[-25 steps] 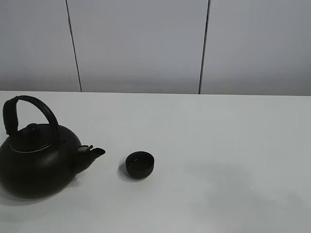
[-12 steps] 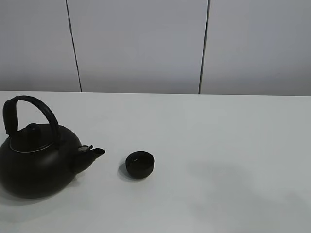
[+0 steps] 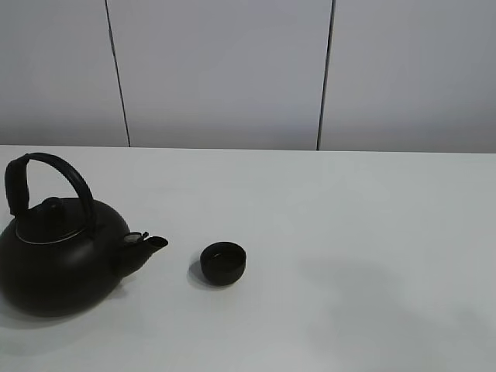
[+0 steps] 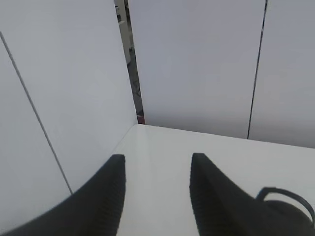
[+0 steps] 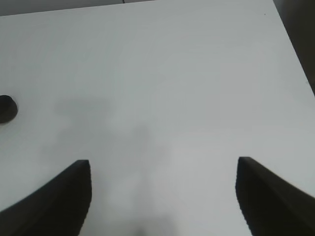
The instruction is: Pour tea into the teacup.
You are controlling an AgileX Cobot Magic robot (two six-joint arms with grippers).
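Kettle (image 3: 60, 260) sits upright on the white table (image 3: 349, 232), at the left of the high view, spout (image 3: 151, 245) aimed toward the teacup (image 3: 223, 263), which stands just beside it, apart, not touching. No tea visible anywhere; nothing is pouring, cup contents can't be read

Left gripper (image 4: 156, 194): jaws spread, nothing between them, up above the table with the kettle's arched handle (image 4: 288, 199) off to one side in its wrist view. Right gripper (image 5: 162, 196): jaws wide apart, empty, over bare table; the cup shows only at the edge of its view (image 5: 7, 108). Neither arm appears in the high view

Judgement: task not started, step in hand is the left arm's grasp on the handle

To do it well:
- come down over the top of the arch, straddle it square, then close
- grip near the crown so the body hangs level and doesn't swing
- lift clear before tilting, bring spout over the cup, not the cup to the spout
- tilt slowly; cup is tiny versus the kettle, easy to overshoot or knock
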